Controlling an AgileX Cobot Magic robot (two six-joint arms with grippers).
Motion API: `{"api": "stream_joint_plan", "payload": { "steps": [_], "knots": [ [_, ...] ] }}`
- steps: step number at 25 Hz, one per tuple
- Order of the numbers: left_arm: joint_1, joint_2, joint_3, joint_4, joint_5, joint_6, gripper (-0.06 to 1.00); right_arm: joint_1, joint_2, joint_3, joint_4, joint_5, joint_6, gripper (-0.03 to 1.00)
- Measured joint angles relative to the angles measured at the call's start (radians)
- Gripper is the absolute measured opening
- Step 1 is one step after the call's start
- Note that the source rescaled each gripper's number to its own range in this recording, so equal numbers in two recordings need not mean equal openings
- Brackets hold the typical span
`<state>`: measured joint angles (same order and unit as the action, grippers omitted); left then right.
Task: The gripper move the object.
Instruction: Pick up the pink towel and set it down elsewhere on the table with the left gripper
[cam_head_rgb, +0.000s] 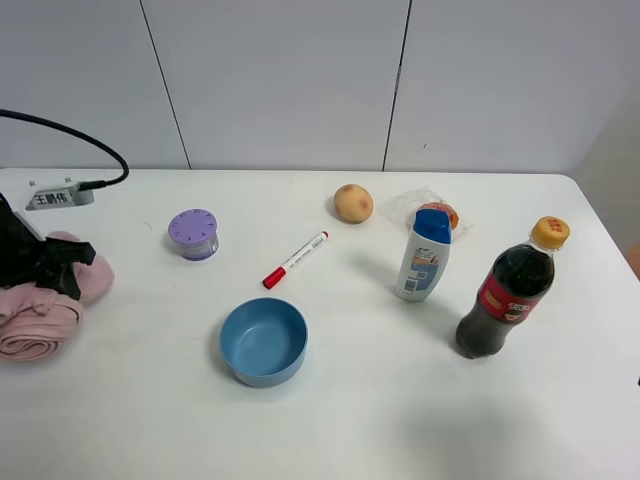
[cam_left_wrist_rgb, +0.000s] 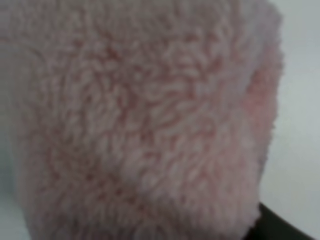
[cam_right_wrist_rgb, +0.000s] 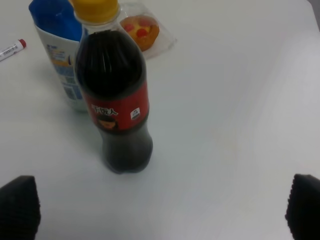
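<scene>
Left gripper (cam_head_rgb: 48, 264) had its jaws pinched on the waist of the pink towel (cam_head_rgb: 36, 326), fleece bulging either side and right up against its wrist camera. Risk from here: soft pile slipping out, or a drooping end sweeping the lilac jar (cam_head_rgb: 193, 233) just beyond, then the blue bowl (cam_head_rgb: 264, 341). Farthest off, right gripper (cam_right_wrist_rgb: 162, 212) gaped wide, empty, facing the cola bottle (cam_right_wrist_rgb: 117, 100).
</scene>
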<state>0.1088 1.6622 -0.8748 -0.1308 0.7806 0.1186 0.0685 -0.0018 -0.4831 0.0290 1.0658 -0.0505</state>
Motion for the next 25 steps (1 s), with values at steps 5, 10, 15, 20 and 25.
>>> {"api": "stream_joint_plan", "payload": {
  "steps": [5,10,15,20,25],
  "knots": [
    [0.000,-0.001,0.106,-0.058,-0.100,0.067,0.00,0.000,0.000,0.000,0.000,0.000,0.000,1.00],
    [0.000,-0.002,0.154,-0.062,-0.163,0.076,0.00,0.000,0.000,0.000,0.000,0.000,0.000,1.00],
    [0.000,-0.002,0.155,-0.062,-0.210,0.077,0.01,0.000,0.000,0.000,0.000,0.000,0.000,1.00],
    [0.000,-0.002,0.157,-0.061,-0.247,0.113,0.55,0.000,0.000,0.000,0.000,0.000,0.000,1.00],
    [0.000,-0.002,0.157,-0.061,-0.265,0.116,0.79,0.000,0.000,0.000,0.000,0.000,0.000,1.00]
  ]
}}
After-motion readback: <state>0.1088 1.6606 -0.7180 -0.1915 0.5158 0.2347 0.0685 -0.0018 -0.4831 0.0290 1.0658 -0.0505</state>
